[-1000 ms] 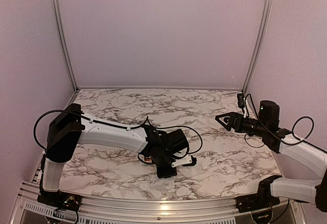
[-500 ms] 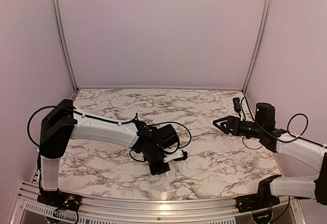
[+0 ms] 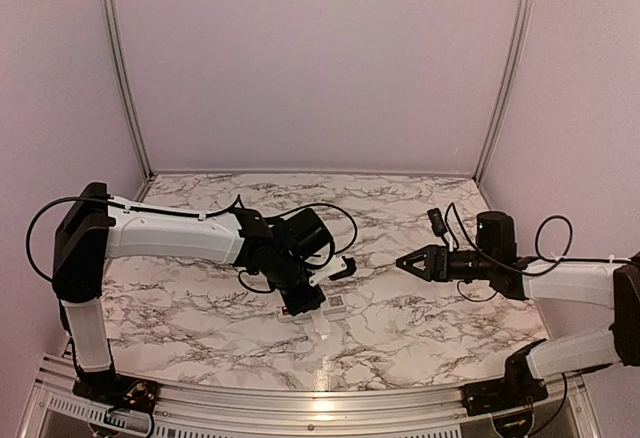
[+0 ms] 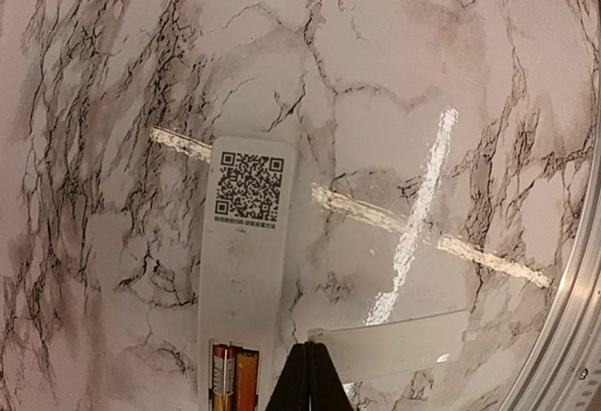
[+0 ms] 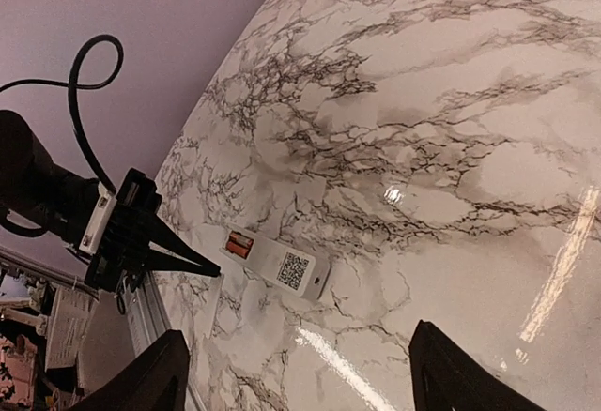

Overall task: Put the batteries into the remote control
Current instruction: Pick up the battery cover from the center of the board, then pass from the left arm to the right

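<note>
The remote control (image 4: 242, 270) lies face down on the marble table, its QR label up. Its compartment is open, with two orange batteries (image 4: 233, 378) side by side inside. It also shows in the top view (image 3: 330, 301) and the right wrist view (image 5: 277, 263), batteries (image 5: 238, 244) at its left end. The loose white cover (image 4: 394, 345) hangs from my left gripper. My left gripper (image 4: 311, 373) is shut on the cover's corner next to the battery end; in the top view it (image 3: 305, 303) hangs over the remote. My right gripper (image 3: 403, 262) is open and empty, apart to the right.
The table's metal front rail (image 4: 573, 336) runs in front of the cover. The left gripper's black fingers (image 5: 178, 259) and a cable loop (image 5: 89, 64) show in the right wrist view. Purple walls close in the back and sides.
My left arm has risen and moved slightly back, lifting the cover and leaving the remote lying on the table. My right arm has reached left toward the middle.
</note>
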`<state>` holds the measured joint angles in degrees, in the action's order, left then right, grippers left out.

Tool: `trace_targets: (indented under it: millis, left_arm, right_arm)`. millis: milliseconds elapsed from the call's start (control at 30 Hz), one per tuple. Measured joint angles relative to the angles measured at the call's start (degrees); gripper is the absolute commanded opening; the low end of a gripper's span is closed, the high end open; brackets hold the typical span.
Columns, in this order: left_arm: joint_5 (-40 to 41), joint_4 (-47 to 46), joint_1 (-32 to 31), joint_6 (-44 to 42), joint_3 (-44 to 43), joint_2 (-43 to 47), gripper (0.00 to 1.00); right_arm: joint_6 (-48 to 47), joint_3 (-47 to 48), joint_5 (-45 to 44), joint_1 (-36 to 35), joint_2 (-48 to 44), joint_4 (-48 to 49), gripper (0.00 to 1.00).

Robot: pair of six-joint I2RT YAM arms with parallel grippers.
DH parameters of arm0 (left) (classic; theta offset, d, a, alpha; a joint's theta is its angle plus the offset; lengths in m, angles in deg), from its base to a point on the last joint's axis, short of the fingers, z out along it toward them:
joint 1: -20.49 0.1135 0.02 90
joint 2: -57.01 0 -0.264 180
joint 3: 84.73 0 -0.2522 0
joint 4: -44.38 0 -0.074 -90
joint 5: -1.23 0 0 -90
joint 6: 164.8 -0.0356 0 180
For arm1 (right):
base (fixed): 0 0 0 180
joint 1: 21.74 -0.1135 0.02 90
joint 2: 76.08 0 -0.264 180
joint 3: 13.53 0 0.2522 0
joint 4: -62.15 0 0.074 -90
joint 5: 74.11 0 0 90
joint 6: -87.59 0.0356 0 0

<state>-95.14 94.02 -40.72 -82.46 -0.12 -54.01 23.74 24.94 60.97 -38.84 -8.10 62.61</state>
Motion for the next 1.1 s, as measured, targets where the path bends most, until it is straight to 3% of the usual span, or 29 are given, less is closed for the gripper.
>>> trace_targets:
  millis: [433, 933, 1100]
  left_arm:
    - [1.55, -3.91, 3.39, 5.16, 0.72, 2.43, 0.0]
    - [1.55, -7.48, 3.58, 8.09, 2.27, 6.19, 0.0]
    - [1.53, -8.04, 3.61, 8.76, 2.86, 6.23, 0.0]
  right_arm:
    - [10.78, 0.02, 2.45, -11.96, 12.22, 14.23, 0.67]
    - [22.34, 4.9, 4.85, -21.16, 26.91, 30.82, 0.56]
    - [24.28, 6.97, 5.11, -23.37, 29.62, 33.92, 0.46]
